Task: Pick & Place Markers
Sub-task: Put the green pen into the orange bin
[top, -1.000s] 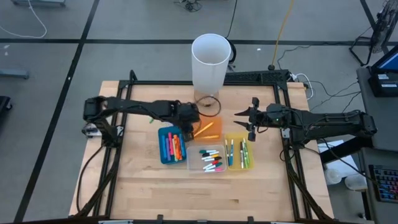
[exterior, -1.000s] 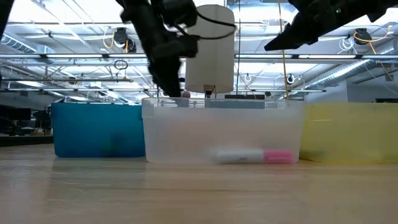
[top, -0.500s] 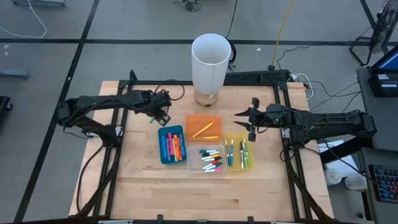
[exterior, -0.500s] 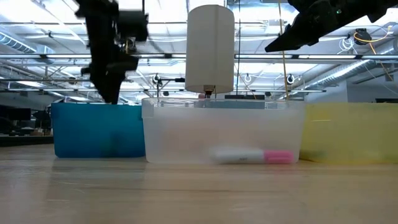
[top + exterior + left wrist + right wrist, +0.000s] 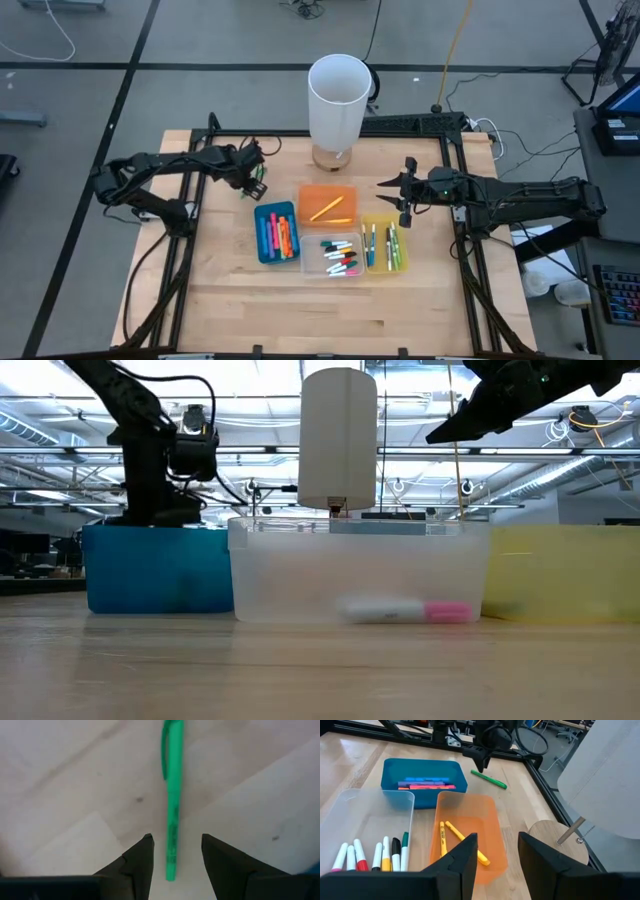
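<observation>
A green marker (image 5: 171, 805) lies flat on the bare table (image 5: 230, 290) near its far left part, beside the blue bin (image 5: 262, 248). The left tool (image 5: 175, 851) hovers directly above it, open, fingers straddling it without touching. The right tool (image 5: 405, 205) hangs part open over the bare table behind the yellow bin (image 5: 379, 268).

Lighting: bright, even, from ceiling strip lights (image 5: 560, 455) seen in the low view. Shadows: soft, faint on the desk (image 5: 240, 290). Focus: left wrist view blurred, green marker (image 5: 172, 800) smeared; low-view foreground soft.
</observation>
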### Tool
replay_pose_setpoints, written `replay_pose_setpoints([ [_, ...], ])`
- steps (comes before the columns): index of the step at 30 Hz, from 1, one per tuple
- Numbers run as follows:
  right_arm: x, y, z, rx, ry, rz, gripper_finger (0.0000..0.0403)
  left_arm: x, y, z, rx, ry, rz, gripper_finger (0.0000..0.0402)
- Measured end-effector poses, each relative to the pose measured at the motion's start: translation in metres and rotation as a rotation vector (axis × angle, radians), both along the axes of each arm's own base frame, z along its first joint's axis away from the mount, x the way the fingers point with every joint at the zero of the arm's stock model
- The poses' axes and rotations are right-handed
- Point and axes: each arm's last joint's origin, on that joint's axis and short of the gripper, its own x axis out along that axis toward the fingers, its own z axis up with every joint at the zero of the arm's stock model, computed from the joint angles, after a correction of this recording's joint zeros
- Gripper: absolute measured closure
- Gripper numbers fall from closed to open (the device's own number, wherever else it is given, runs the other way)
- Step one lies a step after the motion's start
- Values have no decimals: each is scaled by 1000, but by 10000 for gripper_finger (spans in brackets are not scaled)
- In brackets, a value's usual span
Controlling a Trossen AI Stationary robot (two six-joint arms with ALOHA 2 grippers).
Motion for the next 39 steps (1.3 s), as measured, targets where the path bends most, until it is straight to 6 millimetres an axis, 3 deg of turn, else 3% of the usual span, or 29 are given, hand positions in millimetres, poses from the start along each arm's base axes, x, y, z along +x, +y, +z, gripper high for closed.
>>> replay_pose_setpoints([
  [14,0,0,0,5,-1,-2,275,-7,0,-26,34,-83,-16,231],
  [25,0,0,0,7,-2,-3,275,-27,-5,-46,11,-52,23,233],
  [29,0,0,0,7,-2,-3,275,-27,-6,-48,20,-55,11,272],
  [34,0,0,0,8,-2,-3,275,-28,-4,-48,33,-55,15,371],
  [39,0,0,0,14,-4,-5,275,-29,-4,-45,42,-64,8,371],
])
